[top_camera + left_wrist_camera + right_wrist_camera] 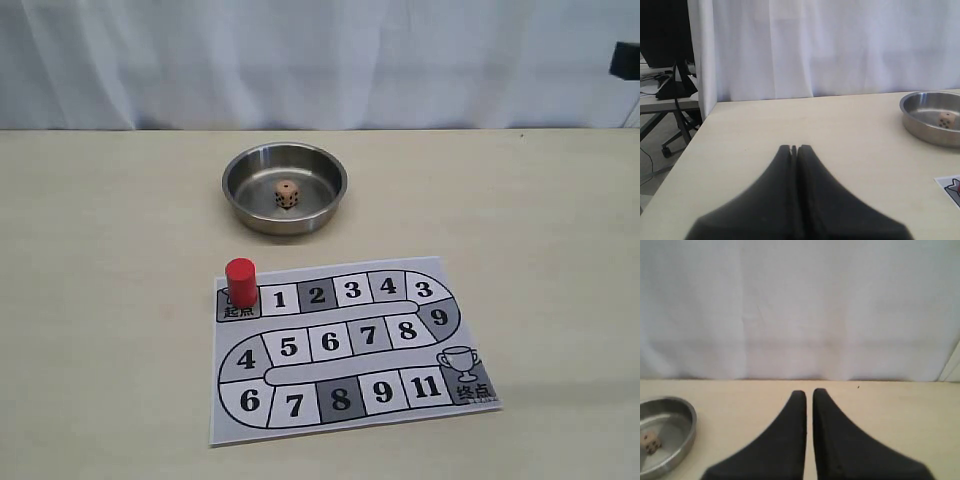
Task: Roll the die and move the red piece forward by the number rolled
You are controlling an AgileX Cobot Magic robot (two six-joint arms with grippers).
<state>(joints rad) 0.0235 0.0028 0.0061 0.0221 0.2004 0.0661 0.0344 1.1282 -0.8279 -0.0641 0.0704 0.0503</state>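
At the bowl [285,224]: we see the die [287,195] lying inside, near the middle.
On the board [345,375]: the red piece [241,281] stands upright on the start square [238,311].
Left gripper [794,148]: clenched, empty, above the table [840,150].
Right gripper [809,392]: we read it as clenched too, holding nothing.

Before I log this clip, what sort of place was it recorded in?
Most likely a lab or office workbench, not a home: a pale tabletop backed by a plain white curtain, with a cluttered desk visible past the curtain's edge in the left wrist view.
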